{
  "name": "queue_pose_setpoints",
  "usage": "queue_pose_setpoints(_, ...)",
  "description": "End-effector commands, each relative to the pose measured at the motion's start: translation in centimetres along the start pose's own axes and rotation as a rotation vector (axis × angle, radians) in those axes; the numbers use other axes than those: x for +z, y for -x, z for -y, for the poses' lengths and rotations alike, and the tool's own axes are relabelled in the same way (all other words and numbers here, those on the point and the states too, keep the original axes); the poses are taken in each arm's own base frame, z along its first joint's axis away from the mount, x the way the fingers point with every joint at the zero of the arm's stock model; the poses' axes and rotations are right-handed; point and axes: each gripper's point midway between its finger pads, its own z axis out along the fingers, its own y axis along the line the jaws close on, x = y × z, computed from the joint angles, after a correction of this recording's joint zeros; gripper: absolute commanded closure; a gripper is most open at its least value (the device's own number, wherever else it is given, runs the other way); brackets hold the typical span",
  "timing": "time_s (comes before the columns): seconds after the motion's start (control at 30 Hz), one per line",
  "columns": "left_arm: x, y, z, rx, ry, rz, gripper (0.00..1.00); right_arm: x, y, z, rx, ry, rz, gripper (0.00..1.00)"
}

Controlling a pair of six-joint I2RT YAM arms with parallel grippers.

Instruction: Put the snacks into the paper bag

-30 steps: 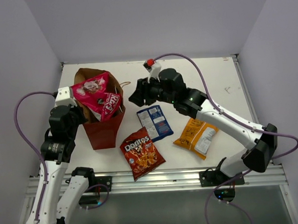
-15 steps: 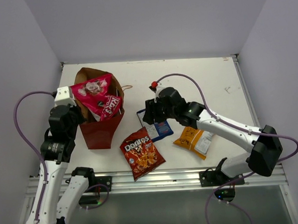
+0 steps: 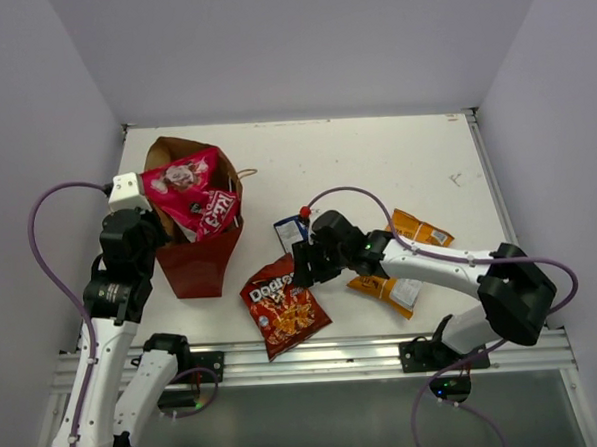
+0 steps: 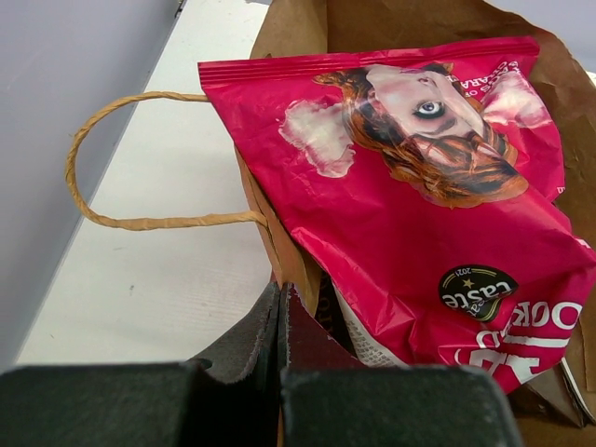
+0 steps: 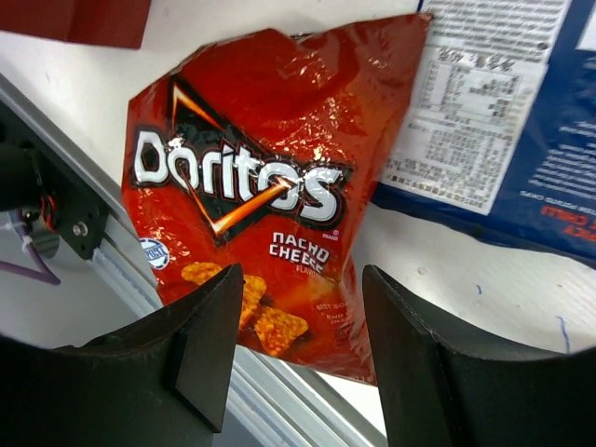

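The left gripper (image 4: 281, 293) is closed, its two fingers pinched together on the near rim of the one paper bag (image 4: 391, 23). Just beyond and to the right of those fingers, one pink-magenta packet (image 4: 400, 214) sticks out of the bag's mouth, leaning over the rim. Something pale lies under it inside the bag, but what it is cannot be told. One string handle (image 4: 84, 158) loops out to the left of this gripper, over the table (image 3: 375, 159).

The right gripper (image 5: 303, 279) stands with its jaws apart and nothing between them. It hangs directly over the upper part of the one Doritos packet (image 5: 251, 177), which lies flat beneath and ahead of its fingers. One blue-and-white packet (image 5: 503, 112) lies ahead of this gripper and to its right, its edge meeting the Doritos packet's corner. Two orange-yellow packets lie behind the gripper, partly under the right arm.

That makes five snack packets in view: one in the bag and four on the table.
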Motion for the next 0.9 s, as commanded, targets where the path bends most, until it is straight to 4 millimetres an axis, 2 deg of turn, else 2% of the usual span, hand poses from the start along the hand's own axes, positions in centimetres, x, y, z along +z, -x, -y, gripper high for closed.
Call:
queue_pose_setpoints(0.0, 0.3, 0.3, -0.2, -0.006, 0.013, 0.02, 1.0, 1.3, -0.4, -1.3, 0.016, 0.07, -0.003, 0.42)
queue_pose_setpoints(0.3, 0.0, 0.5, -0.2, -0.007, 0.011, 0.032, 1.0, 3.9, -2.2, 0.2, -0.007, 0.029, -0.061, 0.43)
queue_pose_setpoints(0.33, 0.0, 0.6, -0.2, -0.008, 0.008, 0.034, 1.0, 4.1, -2.3, 0.2, -0.006, 0.031, -0.064, 0.48)
queue_pose_setpoints(0.37, 0.0, 0.5, -0.1, -0.007, 0.007, 0.034, 1.0, 4.2, -2.4, 0.2, -0.006, 0.034, -0.064, 0.59)
queue_pose_setpoints(0.4, 0.0, 0.5, -0.2, -0.009, 0.01, 0.033, 1.0, 4.2, -2.4, 0.2, -0.007, 0.038, -0.065, 0.89)
queue_pose_setpoints(0.43, 0.0, 0.5, -0.2, -0.008, 0.012, 0.033, 1.0, 4.0, -2.4, -0.3, -0.011, 0.056, -0.064, 1.0)
queue_pose_setpoints(0.5, 0.0, 0.5, -0.3, -0.008, 0.016, 0.034, 1.0, 3.3, -1.9, -0.6, -0.022, 0.062, -0.051, 1.0)
queue_pose_setpoints(0.53, 0.0, 0.6, -0.5, -0.008, 0.025, 0.036, 1.0, 2.7, -1.1, -0.5, -0.037, 0.042, -0.026, 1.0)
queue_pose_setpoints(0.6, 0.0, 0.5, -0.6, -0.011, 0.034, 0.033, 1.0, -0.1, 1.4, -1.1, -0.089, -0.004, 0.032, 1.0)
queue_pose_setpoints(0.63, 0.0, 0.4, -0.6, -0.011, 0.034, 0.032, 1.0, -2.4, 4.8, -2.2, -0.138, -0.021, 0.135, 1.0)
queue_pose_setpoints(0.67, 0.0, 0.5, -0.6, -0.011, 0.034, 0.033, 1.0, -3.8, 5.4, -2.1, -0.152, -0.057, 0.137, 1.0)
queue_pose_setpoints(0.7, 0.0, 0.5, -0.6, -0.011, 0.032, 0.033, 1.0, -5.1, 6.8, -2.8, -0.168, -0.062, 0.173, 1.0)
queue_pose_setpoints(0.73, 0.0, 0.5, -0.5, -0.011, 0.029, 0.034, 1.0, -7.4, 9.9, -4.5, -0.203, -0.056, 0.258, 1.0)
queue_pose_setpoints(0.8, 0.0, 0.4, -0.4, -0.009, 0.023, 0.031, 1.0, -9.8, 11.8, -5.6, -0.228, -0.066, 0.294, 1.0)
queue_pose_setpoints(0.83, 0.0, 0.4, -0.4, -0.011, 0.021, 0.032, 1.0, -11.9, 14.4, -7.5, -0.255, -0.038, 0.359, 1.0)
queue_pose_setpoints(0.87, 0.0, 0.4, -0.4, -0.01, 0.02, 0.032, 1.0, -12.7, 15.2, -7.8, -0.264, -0.046, 0.373, 1.0)
